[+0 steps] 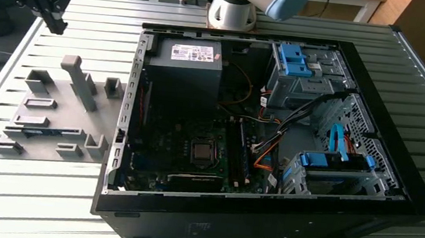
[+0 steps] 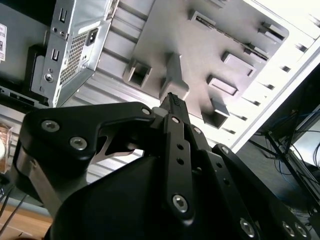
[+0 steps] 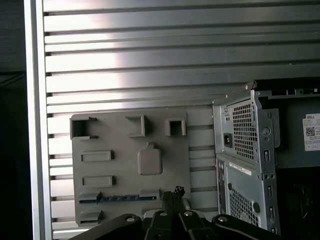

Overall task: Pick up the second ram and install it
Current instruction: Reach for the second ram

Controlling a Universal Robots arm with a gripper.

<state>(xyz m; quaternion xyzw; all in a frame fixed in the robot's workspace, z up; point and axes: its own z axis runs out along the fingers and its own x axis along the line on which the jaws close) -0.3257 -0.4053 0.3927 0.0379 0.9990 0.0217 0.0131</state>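
Well above the table, the black metal hand (image 1: 56, 25) hangs with its two slim fingers drawn narrow, tips together and nothing between them; both wrist views show them pressed close (image 2: 172, 100) (image 3: 171, 192). It touches nothing, and open air lies all around it.

Below it sits a matte grey holder plate (image 3: 120, 170) with squared blocks, low rectangular slots and one rounded upright post (image 1: 83, 83). The second ram (image 3: 117, 198) lies in a slot along one edge of that plate, a thin blue strip, untouched and apart from the fingers; in the exterior view it (image 1: 43, 132) sits on the plate's near side.

Ribbed, shiny aluminium slats of the table (image 1: 34, 195) run bare around the plate. On the exterior view's right, the open black computer case (image 1: 264, 229) stands just beside the plate's edge, its perforated steel rear panel (image 3: 245, 150) towards the hand.
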